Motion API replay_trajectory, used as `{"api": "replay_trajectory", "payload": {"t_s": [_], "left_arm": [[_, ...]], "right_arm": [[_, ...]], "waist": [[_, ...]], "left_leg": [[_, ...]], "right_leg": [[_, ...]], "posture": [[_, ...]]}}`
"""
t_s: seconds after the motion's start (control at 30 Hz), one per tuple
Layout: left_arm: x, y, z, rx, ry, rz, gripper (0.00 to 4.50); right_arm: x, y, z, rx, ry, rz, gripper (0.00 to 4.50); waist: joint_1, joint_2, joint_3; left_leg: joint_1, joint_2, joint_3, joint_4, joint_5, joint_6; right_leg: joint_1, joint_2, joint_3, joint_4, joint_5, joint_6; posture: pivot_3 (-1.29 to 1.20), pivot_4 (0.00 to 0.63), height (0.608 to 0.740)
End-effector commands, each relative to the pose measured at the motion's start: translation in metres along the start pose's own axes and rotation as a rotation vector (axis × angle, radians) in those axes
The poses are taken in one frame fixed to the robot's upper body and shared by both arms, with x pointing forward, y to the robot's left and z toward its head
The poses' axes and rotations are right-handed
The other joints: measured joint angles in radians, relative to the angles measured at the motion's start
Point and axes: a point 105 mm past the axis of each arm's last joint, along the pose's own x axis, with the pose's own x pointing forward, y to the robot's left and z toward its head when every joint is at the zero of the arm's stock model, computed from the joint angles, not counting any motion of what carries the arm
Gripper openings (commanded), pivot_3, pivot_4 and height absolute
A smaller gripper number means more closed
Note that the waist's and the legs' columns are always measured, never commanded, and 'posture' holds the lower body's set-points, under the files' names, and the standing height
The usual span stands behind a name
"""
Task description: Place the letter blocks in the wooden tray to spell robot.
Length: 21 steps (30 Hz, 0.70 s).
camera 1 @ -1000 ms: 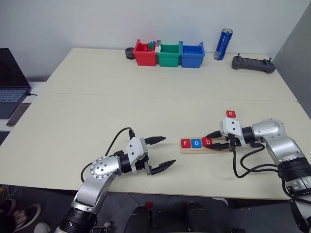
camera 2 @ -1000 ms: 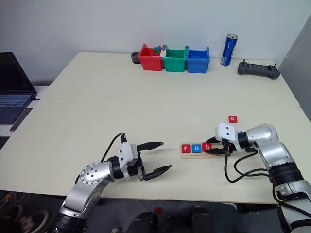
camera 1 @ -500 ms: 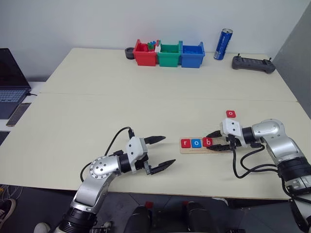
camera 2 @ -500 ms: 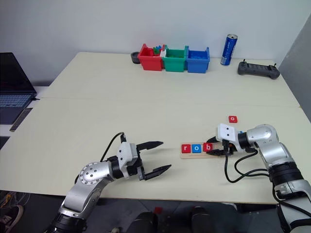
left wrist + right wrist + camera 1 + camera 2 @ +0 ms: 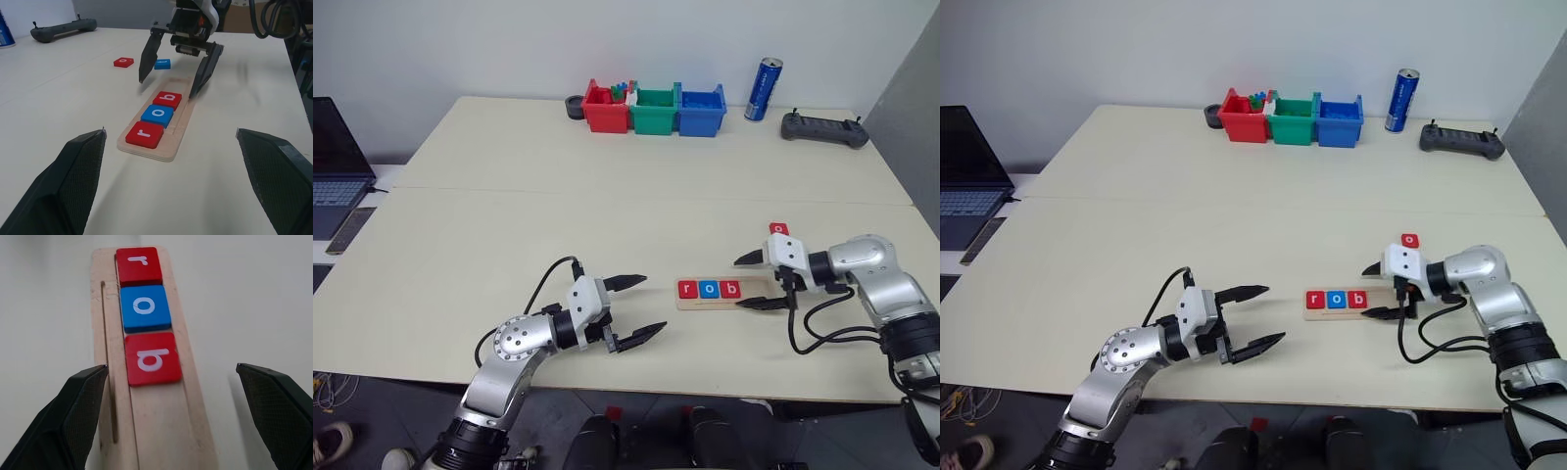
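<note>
The wooden tray (image 5: 722,292) lies near the front edge of the table (image 5: 509,215), toward its right side, with three letter blocks seated in it: a red r (image 5: 145,134), a blue o (image 5: 158,115) and a red b (image 5: 167,99), touching in a row from the tray's left end. The right part of the tray is bare. Two blocks remain loose on the table just behind the tray's right end: a red o (image 5: 123,62) and a blue one (image 5: 163,63) whose letter I cannot read.

These blocks look light, stiff and smooth (likely a bit slippery on their flat faces), so I would pinch one across two opposite side edges, low, and keep it level; being thin, it leaves little to grip.

The right gripper (image 5: 764,281) hangs over the tray's bare right end, jaws spread wide, holding nothing and touching nothing that I can see. The left gripper (image 5: 642,306) hovers near the front edge, left of the tray, also wide open and empty.
</note>
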Motion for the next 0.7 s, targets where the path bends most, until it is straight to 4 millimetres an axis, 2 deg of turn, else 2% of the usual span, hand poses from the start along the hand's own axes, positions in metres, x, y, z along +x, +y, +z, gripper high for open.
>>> {"api": "replay_trajectory", "payload": {"t_s": [0.03,0.1,0.23,0.43,0.5,0.53,0.7], "left_arm": [[0.001,-0.001,0.011,0.033,-0.031,-0.006,4.50],[0.001,-0.001,0.010,0.033,-0.031,-0.008,4.50],[0.001,0.000,0.010,0.034,-0.031,-0.012,4.50],[0.002,0.002,0.010,0.040,-0.031,-0.011,4.50],[0.001,0.002,0.011,0.041,-0.030,-0.008,4.50],[0.001,0.001,0.011,0.041,-0.030,-0.006,4.50],[0.000,0.001,0.011,0.038,-0.029,0.000,4.50]], "right_arm": [[-0.018,-0.008,0.008,-0.021,-0.014,-0.049,4.30],[-0.023,-0.007,0.003,-0.005,-0.004,-0.058,3.92],[-0.028,-0.012,-0.006,0.021,0.016,-0.103,2.51],[-0.045,-0.036,-0.020,0.077,0.040,-0.285,0.33],[-0.054,-0.045,-0.020,0.146,0.013,-0.388,0.38],[-0.059,-0.048,-0.022,0.188,0.003,-0.428,0.55],[-0.076,-0.039,-0.041,0.301,0.035,-0.526,2.22]], "waist": [[0.000,0.000,0.000],[0.000,0.000,0.000],[-0.001,0.000,0.000],[-0.001,0.000,0.000],[-0.001,0.000,0.000],[-0.001,0.000,0.000],[0.001,0.000,0.000]], "left_leg": [[0.000,0.000,0.000,0.000,0.000,0.000],[0.000,0.000,0.000,0.000,0.000,0.000],[0.000,0.000,0.000,0.000,0.000,0.000],[0.000,0.000,0.001,0.000,0.000,0.000],[0.000,0.000,0.001,0.000,0.000,0.000],[0.000,0.000,0.001,0.000,0.000,0.000],[0.000,0.000,0.000,0.000,0.000,0.000]], "right_leg": [[0.000,0.000,0.000,0.000,0.000,0.000],[0.000,0.000,0.000,0.000,0.000,0.000],[0.000,0.000,0.000,0.000,0.000,0.000],[0.000,0.000,0.000,0.000,0.000,0.000],[0.000,0.000,0.000,0.000,0.000,0.000],[0.000,0.000,0.001,0.000,0.000,0.000],[0.000,0.000,0.000,0.001,0.000,0.000]], "posture": [[0.00,0.150,0.740],[0.00,0.150,0.740],[0.00,0.150,0.740],[0.00,0.150,0.740],[0.00,0.150,0.740],[0.00,0.150,0.740],[0.00,0.150,0.740]]}}
